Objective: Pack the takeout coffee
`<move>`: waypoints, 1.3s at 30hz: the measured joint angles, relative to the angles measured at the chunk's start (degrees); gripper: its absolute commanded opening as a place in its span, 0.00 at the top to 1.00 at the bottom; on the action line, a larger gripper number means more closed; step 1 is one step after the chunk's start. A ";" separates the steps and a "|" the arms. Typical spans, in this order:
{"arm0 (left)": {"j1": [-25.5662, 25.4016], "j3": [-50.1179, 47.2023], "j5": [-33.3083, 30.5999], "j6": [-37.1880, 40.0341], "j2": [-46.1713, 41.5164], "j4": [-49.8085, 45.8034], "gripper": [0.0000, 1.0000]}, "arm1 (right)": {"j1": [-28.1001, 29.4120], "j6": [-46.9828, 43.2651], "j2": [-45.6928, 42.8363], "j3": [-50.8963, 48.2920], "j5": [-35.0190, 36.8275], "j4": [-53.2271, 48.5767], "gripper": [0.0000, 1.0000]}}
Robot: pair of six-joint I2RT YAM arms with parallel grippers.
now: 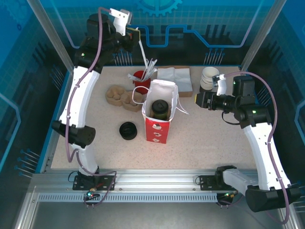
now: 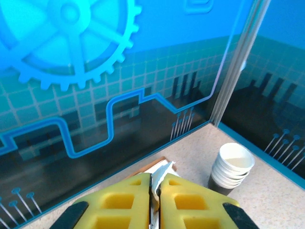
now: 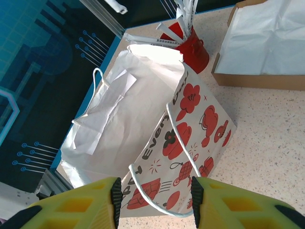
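From above, the coffee cup (image 1: 159, 109) stands upright inside the open paper bag (image 1: 156, 130), so it looks packed. The left gripper (image 1: 135, 35) holds a wrapped straw (image 1: 143, 51) high at the back, probably bound for the bag. The right gripper (image 1: 196, 99) waits just beside the bag, perhaps to steady it.

Left wrist: the yellow fingers (image 2: 128, 202) are pinched together on the thin white straw.

Right wrist: the fingers (image 3: 90, 205) stand apart, gripping nothing, with the bag's side before them.

takeout coffee (image 1: 159, 107) stands upright inside the open red-and-white bag (image 1: 156, 129). left gripper (image 1: 136, 36), raised at the rear, grips a white straw (image 1: 142, 52). right gripper (image 1: 196, 99) sits just beside the bag.
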 measured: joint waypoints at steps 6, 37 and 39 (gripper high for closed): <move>-6.91 -0.59 -2.60 1.51 -8.61 -3.43 0.87 | 0.00 -0.09 -0.02 0.85 0.33 0.68 0.55; -23.08 -53.48 -9.35 -2.38 -35.28 5.97 0.87 | 0.00 -1.51 3.48 2.01 4.55 2.71 0.54; -23.08 -55.78 -9.35 -2.73 -35.67 6.95 0.87 | 0.00 -1.38 4.33 2.01 4.55 3.17 0.54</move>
